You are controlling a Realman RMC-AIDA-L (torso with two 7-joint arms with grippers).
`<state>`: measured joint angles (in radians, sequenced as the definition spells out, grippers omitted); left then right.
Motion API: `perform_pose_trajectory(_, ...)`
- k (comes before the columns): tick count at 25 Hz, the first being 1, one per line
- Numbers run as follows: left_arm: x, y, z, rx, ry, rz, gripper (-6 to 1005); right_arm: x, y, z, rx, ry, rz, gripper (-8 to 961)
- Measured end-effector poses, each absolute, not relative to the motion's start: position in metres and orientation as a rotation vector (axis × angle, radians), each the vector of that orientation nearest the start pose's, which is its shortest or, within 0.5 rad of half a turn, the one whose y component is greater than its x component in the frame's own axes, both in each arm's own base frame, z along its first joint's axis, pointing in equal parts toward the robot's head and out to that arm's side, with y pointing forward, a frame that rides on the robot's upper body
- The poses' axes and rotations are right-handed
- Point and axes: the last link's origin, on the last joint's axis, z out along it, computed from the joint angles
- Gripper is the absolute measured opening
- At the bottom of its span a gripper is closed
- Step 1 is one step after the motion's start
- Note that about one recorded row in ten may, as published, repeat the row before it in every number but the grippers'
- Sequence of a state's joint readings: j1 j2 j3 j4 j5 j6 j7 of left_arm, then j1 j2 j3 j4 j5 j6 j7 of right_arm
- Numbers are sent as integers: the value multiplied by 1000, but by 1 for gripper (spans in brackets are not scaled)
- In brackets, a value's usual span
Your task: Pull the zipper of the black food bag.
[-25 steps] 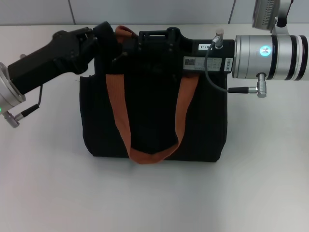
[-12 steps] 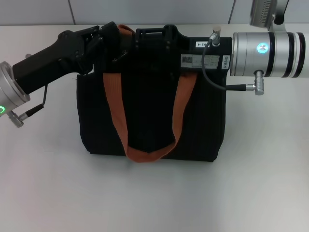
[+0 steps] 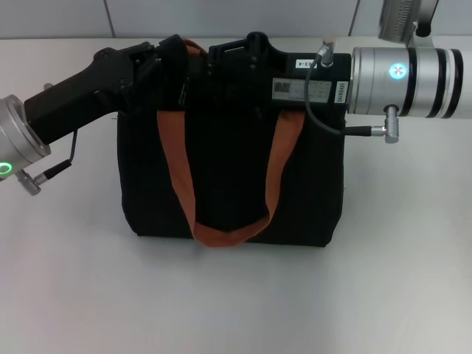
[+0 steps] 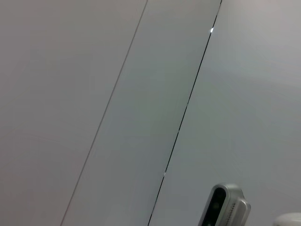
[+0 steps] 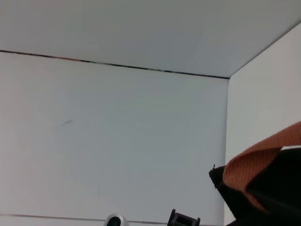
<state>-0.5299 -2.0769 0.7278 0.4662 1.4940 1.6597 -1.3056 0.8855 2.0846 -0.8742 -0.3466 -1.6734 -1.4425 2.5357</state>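
- Black food bag (image 3: pixel 228 177) stands upright mid-desk (image 3: pixel 236 302), orange handle (image 3: pixel 221 236) draped down its front
- Left gripper (image 3: pixel 173 63) at the bag's top edge, 11 o'clock corner; right gripper (image 3: pixel 243 63) at 12 o'clock
- Cannot tell either gripper's state; zipper hidden behind them

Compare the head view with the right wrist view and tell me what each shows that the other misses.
Only the head view shows the whole black food bag on the white table, with the left pincer and right pincer at its top edge. Only the right wrist view shows the pale wall panels up close. Both show an orange handle and black bag fabric. The zipper shows in neither.
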Motion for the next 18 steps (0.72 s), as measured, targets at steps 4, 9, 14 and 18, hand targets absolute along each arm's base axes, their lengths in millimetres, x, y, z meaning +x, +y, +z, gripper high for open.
perform_pose_trajectory(4,-225,333,13,-2422,-615,-1373,38,132,383,-55,-2369,2297,1061,357)
perform_pose_trajectory(9,-225,333,13,-2422,-613,-1374,38,134,384,-56,-2359,2296,1057,266)
perform_pose_trajectory(14,-225,333,14,-2417,-615,-1377,39,136,384,-54,-2415,2194,1061,268)
perform_pose_trajectory(18,-225,333,14,-2418,-623,-1380,39,134,382,-56,-2484,2126,1006,270)
